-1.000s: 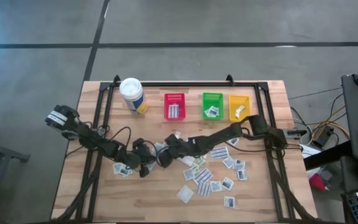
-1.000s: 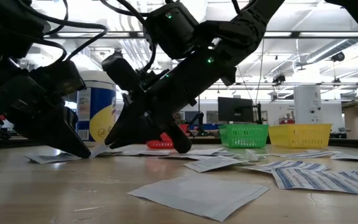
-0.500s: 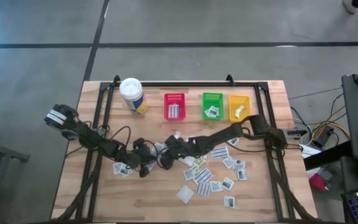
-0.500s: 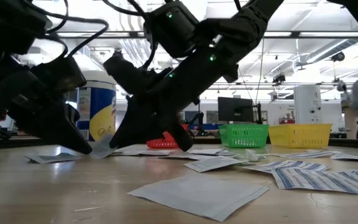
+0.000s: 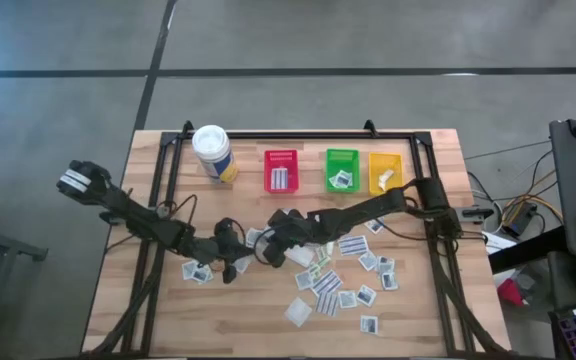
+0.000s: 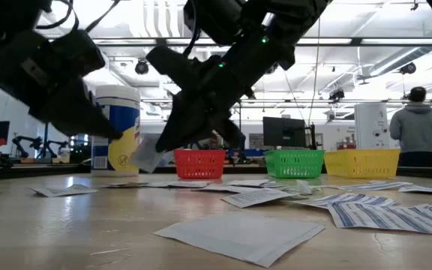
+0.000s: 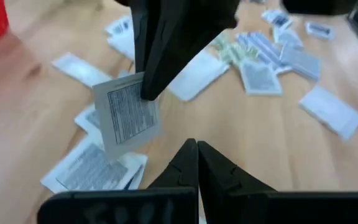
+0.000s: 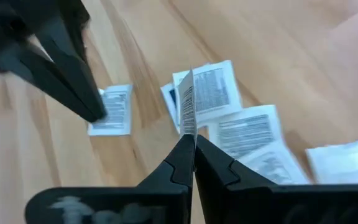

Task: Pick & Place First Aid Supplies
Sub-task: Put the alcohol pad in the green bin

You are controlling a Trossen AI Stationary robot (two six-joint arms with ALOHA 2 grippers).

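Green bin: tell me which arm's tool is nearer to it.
Right. The right tool, shut on a white packet, hangs over the table's middle, nearer the green bin. The left tool, shut and empty, sits just beyond it, farther from the bin.

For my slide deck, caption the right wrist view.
Right gripper shut on a white packet, lifted edge-on above scattered packets on the table.

A wooden table (image 5: 168,310) stands on a grey concrete floor (image 5: 298,35) crossed by dark seams. Beyond its far edge, a bright workshop shows ceiling strip lights (image 6: 163,15), a monitor (image 6: 280,131) and a person (image 6: 417,127) facing away.
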